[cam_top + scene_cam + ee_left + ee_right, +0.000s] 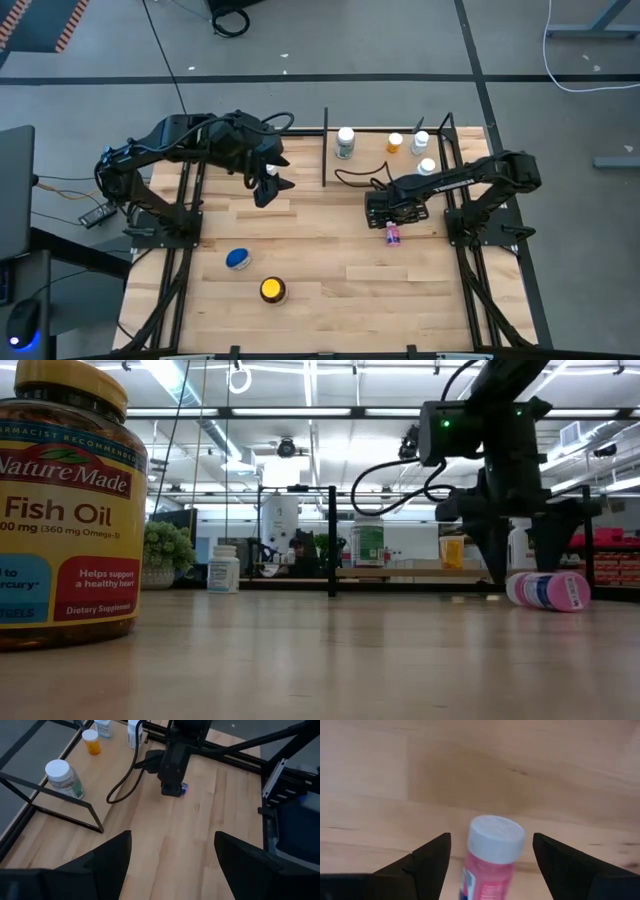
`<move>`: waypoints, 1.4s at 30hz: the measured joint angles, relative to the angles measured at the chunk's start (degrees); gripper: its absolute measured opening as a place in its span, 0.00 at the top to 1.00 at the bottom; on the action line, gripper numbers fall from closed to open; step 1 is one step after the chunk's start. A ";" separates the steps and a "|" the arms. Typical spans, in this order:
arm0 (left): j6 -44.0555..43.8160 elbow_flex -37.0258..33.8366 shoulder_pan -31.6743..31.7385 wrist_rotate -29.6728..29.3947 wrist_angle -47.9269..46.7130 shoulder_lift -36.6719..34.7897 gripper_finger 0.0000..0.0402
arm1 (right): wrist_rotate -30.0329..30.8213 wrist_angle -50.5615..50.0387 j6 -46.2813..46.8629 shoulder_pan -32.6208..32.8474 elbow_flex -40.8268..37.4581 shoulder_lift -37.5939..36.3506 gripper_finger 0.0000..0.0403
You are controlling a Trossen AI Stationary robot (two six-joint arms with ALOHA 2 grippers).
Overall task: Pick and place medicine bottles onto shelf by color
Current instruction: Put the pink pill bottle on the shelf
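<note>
A pink medicine bottle (492, 865) with a white cap lies on its side on the wooden tabletop, right of centre (393, 235). My right gripper (491, 840) points down over it, open. Its fingers stand on either side of the cap end and touch nothing; the low view shows the bottle (550, 590) beside the gripper (520, 560). My left gripper (270, 187) hangs open above the table's left half, holding nothing (172, 845). The shelf (370, 155) at the back carries several bottles, among them a white-capped green one (345, 142) and an orange one (395, 143).
A blue-lidded bottle (238, 259) and a wide amber bottle with a yellow lid (272, 290) stand near the front left; the amber one fills the low view's left (60, 500). A black cable (350, 178) loops by the shelf. A green plant ball (165, 548) stands far back.
</note>
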 joint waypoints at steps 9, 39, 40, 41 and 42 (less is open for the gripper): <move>-1.22 0.00 0.00 0.00 -0.49 -0.02 0.28 | -1.49 1.82 -1.67 -0.79 0.00 2.33 0.30; -0.91 0.00 0.00 0.00 -3.34 -0.04 0.41 | 22.37 -0.78 3.11 4.39 4.51 -9.59 0.56; -0.72 0.00 0.00 0.00 -3.35 -0.04 0.41 | 26.44 -0.91 3.65 5.54 4.92 -10.76 0.56; -0.45 0.00 0.00 0.00 -3.37 -0.04 0.42 | 30.57 -0.78 3.73 6.85 5.23 -11.90 0.56; -0.21 0.00 0.00 0.00 -3.34 -0.04 0.42 | 34.74 -0.88 3.74 8.14 5.49 -12.76 0.56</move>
